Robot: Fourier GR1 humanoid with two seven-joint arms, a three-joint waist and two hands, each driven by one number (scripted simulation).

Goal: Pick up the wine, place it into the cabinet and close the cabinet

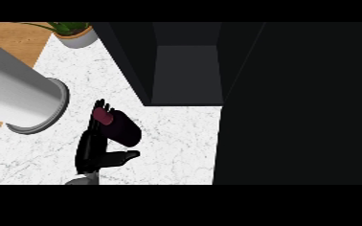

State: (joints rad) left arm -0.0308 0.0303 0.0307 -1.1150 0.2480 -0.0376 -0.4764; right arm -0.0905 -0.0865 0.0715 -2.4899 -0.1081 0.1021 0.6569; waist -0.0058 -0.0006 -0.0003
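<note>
One hand (92, 151) showed in the head view, low on the left of the counter, so I took it for my left; my right was out of sight.

Item 1, nearest: that hand. Fingers ran up along the near side of the wine (118, 125) and the thumb stuck out to the right below it. I judged them open beside the bottle and not holding it, though the dark bottle against the black hand made the contact hard to read.

Item 2: the wine. A dark bottle, tilted, with its red-capped end toward the upper left. I judged that it rested on the counter (176, 143). I judged it heavy for its size, stiff, smooth enough to slip, and breakable. The body looked the best place to hold, not the narrow capped end.

Item 3, left: a grey cylinder (28, 100) on a round base, contents not visible.

Item 4, beyond the bottle and to the right: the cabinet (187, 72). It stood open, its inside dark and with nothing visible in it. The wine was still outside, near its front left corner.

Item 5, farthest: a pot (78, 38) holding a green plant, top left.
</note>
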